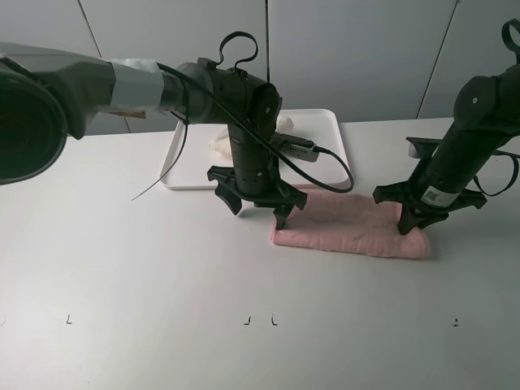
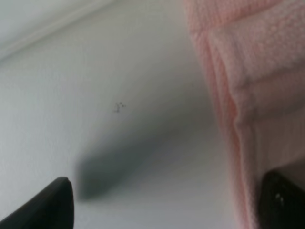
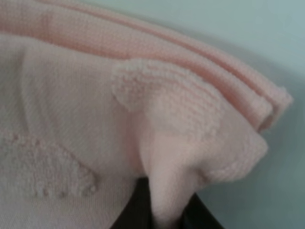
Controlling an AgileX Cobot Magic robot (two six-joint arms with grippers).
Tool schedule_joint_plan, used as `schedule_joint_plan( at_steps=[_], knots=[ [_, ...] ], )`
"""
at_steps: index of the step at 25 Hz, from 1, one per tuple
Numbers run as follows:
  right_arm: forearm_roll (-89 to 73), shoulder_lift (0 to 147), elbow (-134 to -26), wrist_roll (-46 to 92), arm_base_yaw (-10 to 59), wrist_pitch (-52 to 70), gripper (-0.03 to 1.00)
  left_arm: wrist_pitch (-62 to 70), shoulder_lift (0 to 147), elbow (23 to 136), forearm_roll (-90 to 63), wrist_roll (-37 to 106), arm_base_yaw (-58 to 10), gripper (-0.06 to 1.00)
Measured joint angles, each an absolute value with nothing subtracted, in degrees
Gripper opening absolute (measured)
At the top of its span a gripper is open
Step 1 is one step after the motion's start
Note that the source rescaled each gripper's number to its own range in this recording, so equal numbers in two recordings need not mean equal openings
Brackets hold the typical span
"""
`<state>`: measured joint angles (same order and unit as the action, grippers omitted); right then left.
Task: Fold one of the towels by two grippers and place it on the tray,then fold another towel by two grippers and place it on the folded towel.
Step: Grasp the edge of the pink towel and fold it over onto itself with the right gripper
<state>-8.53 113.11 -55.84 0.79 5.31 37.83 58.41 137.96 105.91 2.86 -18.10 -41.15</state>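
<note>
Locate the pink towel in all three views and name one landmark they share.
Exterior high: pink towel lies right of centre, in front of the tray.
Left wrist: pink towel's folded edge fills one side, beside the open left claw.
Right wrist: pink towel fills the frame, a corner pinched in the right claw.
Shared landmark: the white table.

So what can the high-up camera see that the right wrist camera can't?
Only the high view shows the white tray with the cream towel on it, and the left gripper open beside the pink towel's end. Only the right wrist view shows, up close, a pinch of cloth squeezed in the shut right gripper, plus the folded edges stacked together. Both show the pink towel lying on the table.
</note>
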Motion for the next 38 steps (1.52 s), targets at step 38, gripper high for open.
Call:
schedule_joint_plan(
  at_steps=[38],
  knots=[
    [-47.6, 101.0, -55.0, 20.4, 5.2, 47.4, 0.04, 58.7, 138.1, 105.9, 3.4, -17.6, -41.2, 0.99]
  ],
)
